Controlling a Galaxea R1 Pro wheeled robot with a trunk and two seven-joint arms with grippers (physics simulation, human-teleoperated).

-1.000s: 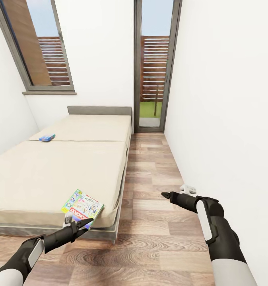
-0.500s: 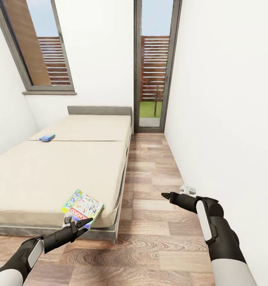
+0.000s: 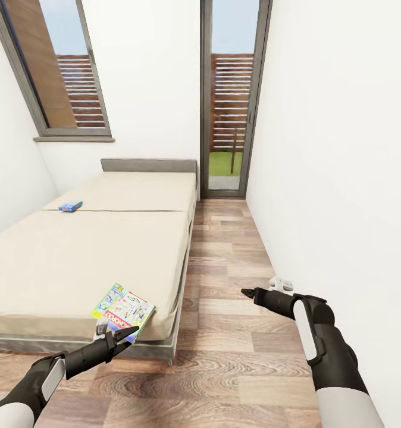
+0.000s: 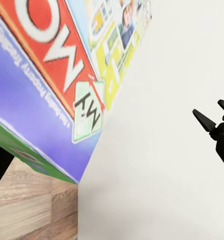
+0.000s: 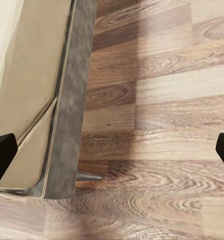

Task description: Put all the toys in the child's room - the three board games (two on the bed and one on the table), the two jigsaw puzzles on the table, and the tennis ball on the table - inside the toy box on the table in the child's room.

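Smooth cream bed, flat glossy Monopoly box by parted left tool; right tool parted.

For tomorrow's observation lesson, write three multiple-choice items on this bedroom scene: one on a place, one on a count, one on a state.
1. Where does the Monopoly box lie?
A. floor
B. near corner of the bed
C. windowsill

2. How many board games lie on the bed?
A. one
B. two
C. four

3. What is the right pincer holding?
A. nothing
B. a ball
C. a puzzle

Answers: 1 B, the box overhangs the bed's near edge by the left pincer. 2 B, the Monopoly box plus a blue box farther up. 3 A, it hangs bare over the wooden floor.
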